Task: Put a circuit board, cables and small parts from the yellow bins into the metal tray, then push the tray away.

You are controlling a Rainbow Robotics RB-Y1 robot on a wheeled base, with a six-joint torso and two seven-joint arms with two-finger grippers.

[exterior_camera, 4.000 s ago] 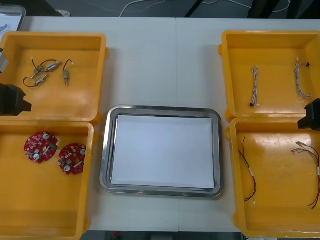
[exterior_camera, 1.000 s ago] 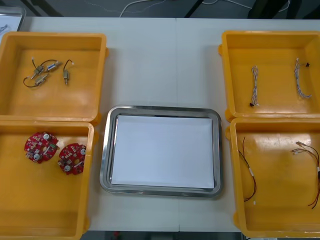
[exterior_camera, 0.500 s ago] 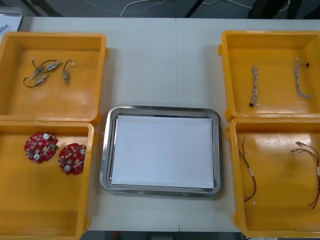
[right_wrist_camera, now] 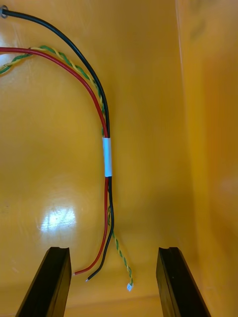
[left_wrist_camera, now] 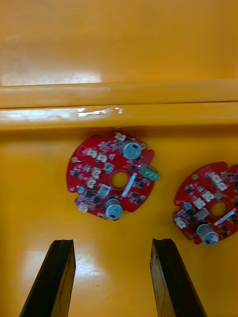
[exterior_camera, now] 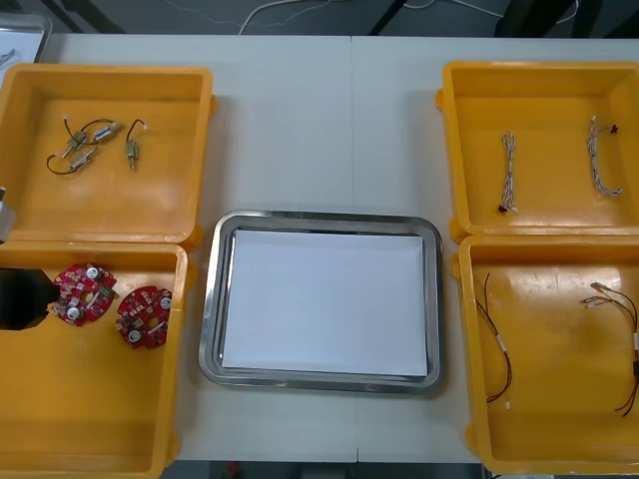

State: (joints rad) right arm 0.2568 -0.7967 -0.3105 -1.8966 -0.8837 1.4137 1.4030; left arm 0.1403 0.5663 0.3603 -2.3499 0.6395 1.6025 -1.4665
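Observation:
Two round red circuit boards [exterior_camera: 83, 293] [exterior_camera: 144, 316] lie in the near left yellow bin [exterior_camera: 90, 419]. My left gripper [exterior_camera: 25, 298] hangs over that bin at the view's left edge, beside the left board. In the left wrist view its black fingers [left_wrist_camera: 52, 277] stand open, with that board [left_wrist_camera: 114, 181] just beyond the tips and nothing between them. My right gripper [right_wrist_camera: 113, 282] is open low inside the near right bin [exterior_camera: 549, 439]. The loose ends of a red, black and twisted cable bundle [right_wrist_camera: 106, 156] lie between its fingers.
The metal tray [exterior_camera: 212, 299], white inside, sits mid-table between the bins. Small metal parts [exterior_camera: 95, 145] lie in the far left bin. Twisted cables [exterior_camera: 509, 170] lie in the far right bin. Red and black cables [exterior_camera: 494, 339] lie in the near right bin.
My left gripper has come into the front view at the left edge, over the near left bin beside a board. Boards, cables and tray have not moved.

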